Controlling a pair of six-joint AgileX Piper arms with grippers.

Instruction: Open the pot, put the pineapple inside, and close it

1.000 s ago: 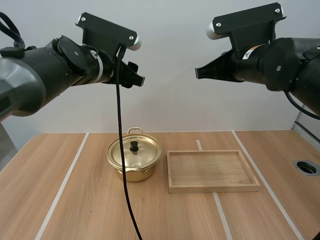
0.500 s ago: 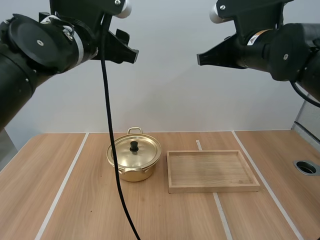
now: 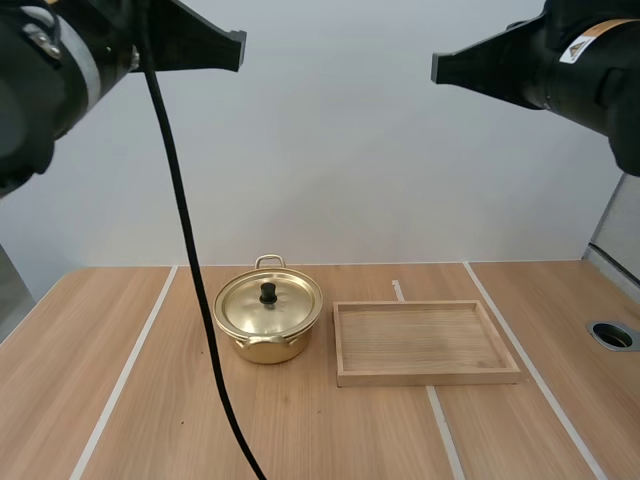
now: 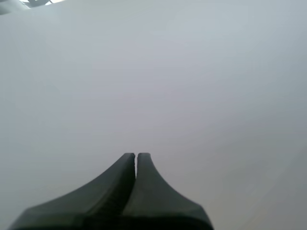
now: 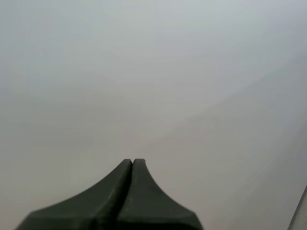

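The round golden metal pot [image 3: 262, 343], its lid [image 3: 290, 305] on with the black knob up, stands on the light wooden table [image 3: 150, 400] just beside the shallow rectangular wooden tray [image 3: 425, 377]. High above the table, the left gripper [image 4: 136, 155] and the right gripper [image 5: 132, 162] each have their black fingers pressed together into one wedge, gripping nothing.

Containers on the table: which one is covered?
The gold pot, with its black-knobbed lid seated on it; the wooden tray beside it is open-topped.
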